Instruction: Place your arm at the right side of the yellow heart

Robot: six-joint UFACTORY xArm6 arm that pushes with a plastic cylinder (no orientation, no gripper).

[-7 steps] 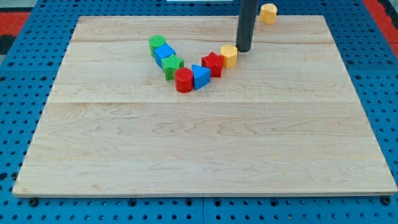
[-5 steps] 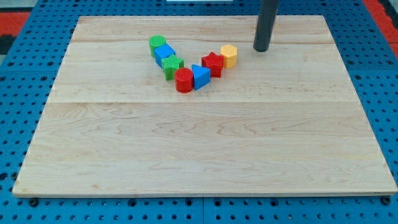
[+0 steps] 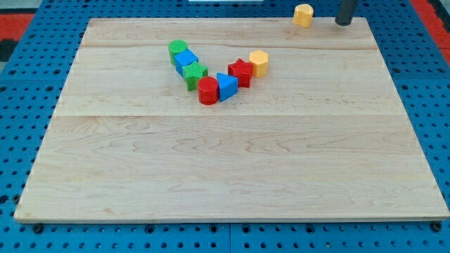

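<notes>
Tool — my tip (image 3: 343, 23) — holds nothing, right of yellow heart (image 3: 303, 15), one of eight blocks (image 3: 226, 86).

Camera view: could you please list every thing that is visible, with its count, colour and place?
Wooden board: one, light wood, fills most of the view.
Pegboard base: one, blue, around the board.
Green cylinder: one, the V-shaped row's upper left end.
Blue block: one, next down.
Green block: one, below that.
Red cylinder: one, the row's lowest point.
Blue triangle: one, right of it.
Red star: one, further up right.
Yellow block: one, the row's right end.
Yellow heart: one, the board's top edge.
My tip: one, dark, just right of the yellow heart, not touching.
</notes>
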